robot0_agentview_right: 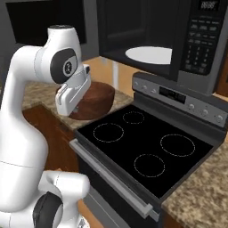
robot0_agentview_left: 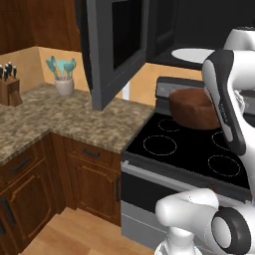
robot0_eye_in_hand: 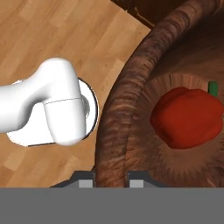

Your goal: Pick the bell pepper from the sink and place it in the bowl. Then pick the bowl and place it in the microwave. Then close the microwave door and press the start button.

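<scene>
A dark reddish-brown bowl (robot0_agentview_left: 191, 107) (robot0_agentview_right: 97, 100) hangs in the air over the left front edge of the stove. My gripper (robot0_eye_in_hand: 111, 177) is shut on its rim, one fingertip inside and one outside. In the bowl lies a red bell pepper (robot0_eye_in_hand: 188, 117) with a green stem. The black microwave (robot0_agentview_right: 178, 35) hangs just above and behind, its cavity showing a white turntable plate (robot0_agentview_right: 149, 54) (robot0_agentview_left: 191, 55). The microwave door (robot0_agentview_left: 114, 45) stands swung open to the left. A keypad (robot0_agentview_right: 200, 40) is on the microwave's right side. The sink is out of view.
The black stove (robot0_agentview_right: 147, 147) with its burner rings lies under the bowl, its control panel (robot0_agentview_right: 178, 95) behind. On the granite counter (robot0_agentview_left: 64, 117) to the left stand a knife block (robot0_agentview_left: 9, 84) and a utensil holder (robot0_agentview_left: 63, 79). Wooden cabinets (robot0_agentview_left: 92, 184) sit below.
</scene>
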